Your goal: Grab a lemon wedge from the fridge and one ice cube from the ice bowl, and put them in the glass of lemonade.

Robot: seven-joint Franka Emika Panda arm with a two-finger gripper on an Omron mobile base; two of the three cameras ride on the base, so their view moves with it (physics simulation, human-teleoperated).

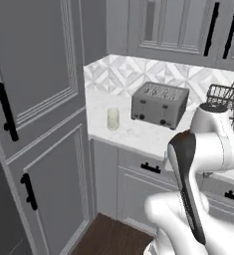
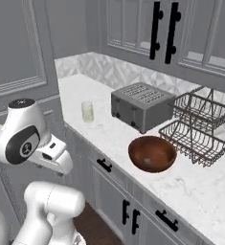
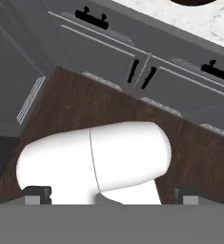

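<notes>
A small clear tumbler of pale yellow lemonade (image 2: 87, 111) stands on the white marble counter (image 2: 190, 186), left of a grey four-slot toaster (image 2: 141, 105). Further right sits the wide glossy reddish-brown bowl (image 2: 152, 153), beside black wire baskets (image 2: 196, 125). The gripper (image 3: 111, 195) points at the dark wood floor (image 3: 70, 114), jaws wide apart, holding nothing.

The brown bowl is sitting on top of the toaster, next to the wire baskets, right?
Not quite. The right base view shows the ice bowl sitting on the marble counter, in front of the toaster, not on top of it. It is next to the wire baskets, as you said.
</notes>
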